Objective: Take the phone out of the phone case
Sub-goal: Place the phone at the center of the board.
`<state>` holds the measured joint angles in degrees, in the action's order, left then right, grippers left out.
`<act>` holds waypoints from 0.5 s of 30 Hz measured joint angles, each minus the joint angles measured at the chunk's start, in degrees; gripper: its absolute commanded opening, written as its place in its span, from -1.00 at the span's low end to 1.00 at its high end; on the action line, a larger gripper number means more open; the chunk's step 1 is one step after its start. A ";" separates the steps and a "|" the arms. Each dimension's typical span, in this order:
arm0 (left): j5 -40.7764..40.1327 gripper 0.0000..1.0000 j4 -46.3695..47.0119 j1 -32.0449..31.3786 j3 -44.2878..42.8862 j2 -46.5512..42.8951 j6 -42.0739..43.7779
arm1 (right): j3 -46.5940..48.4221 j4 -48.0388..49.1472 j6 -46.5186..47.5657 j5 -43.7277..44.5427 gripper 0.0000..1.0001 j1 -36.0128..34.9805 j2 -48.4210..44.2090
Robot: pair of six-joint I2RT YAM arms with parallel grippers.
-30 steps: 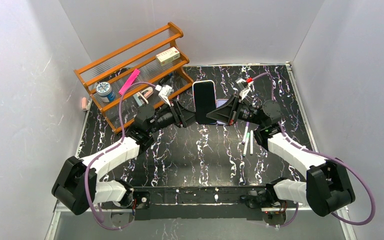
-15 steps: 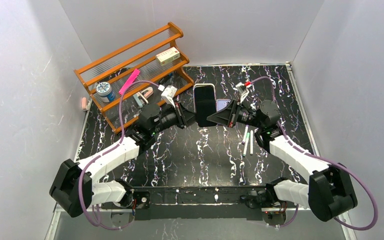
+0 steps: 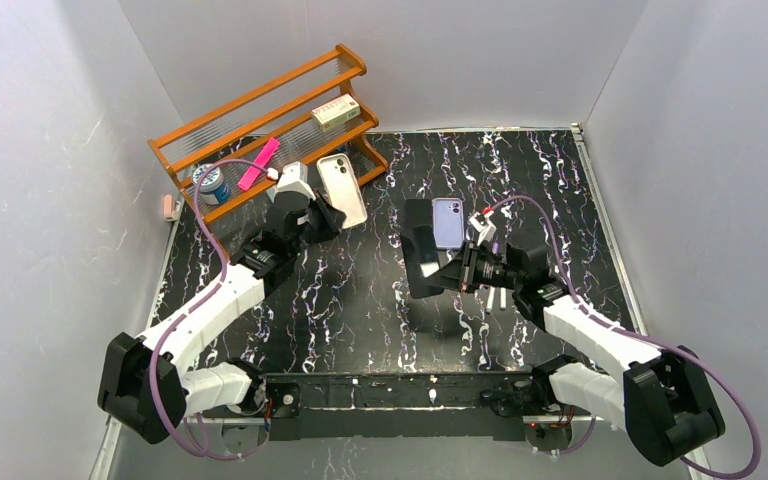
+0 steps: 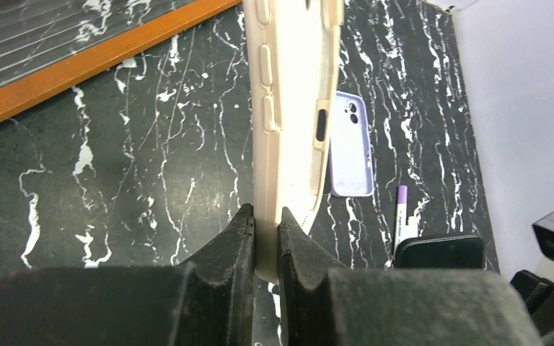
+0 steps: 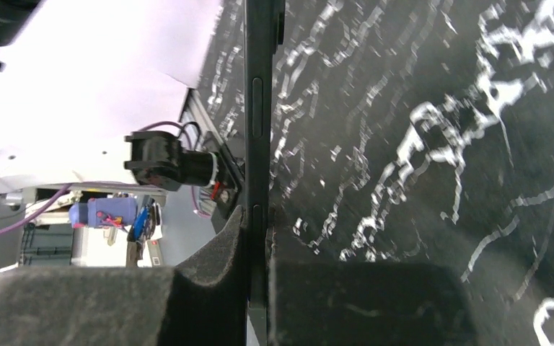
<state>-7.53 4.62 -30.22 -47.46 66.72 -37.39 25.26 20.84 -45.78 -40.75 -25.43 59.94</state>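
Observation:
My left gripper [image 3: 322,212] is shut on the edge of a cream phone case [image 3: 341,190], held up in front of the orange rack; the case shows edge-on in the left wrist view [image 4: 288,108] and holds no phone. My right gripper [image 3: 457,272] is shut on the black phone [image 3: 420,260], held on edge above the table's middle; it runs as a thin dark slab between the pads in the right wrist view [image 5: 258,122]. The phone and the case are apart.
An orange wire rack [image 3: 260,130] with small items stands at the back left. A lilac phone case [image 3: 448,222] lies flat on the black marbled table, also in the left wrist view [image 4: 351,144]. Several pens [image 3: 498,290] lie right of the phone.
The two grippers have pulled apart: the left one swung back left toward the rack with the empty cream case, the right one drew the black phone toward me and down.

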 measured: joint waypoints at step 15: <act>3.96 -1.00 -4.24 0.39 -0.72 -1.84 1.66 | -7.56 -0.87 -3.32 7.39 -0.96 -0.26 13.44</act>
<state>-3.57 0.38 -29.82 -48.18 64.88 -35.73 17.69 19.97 -49.10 -33.36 -25.69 73.38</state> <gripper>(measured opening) 0.095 0.114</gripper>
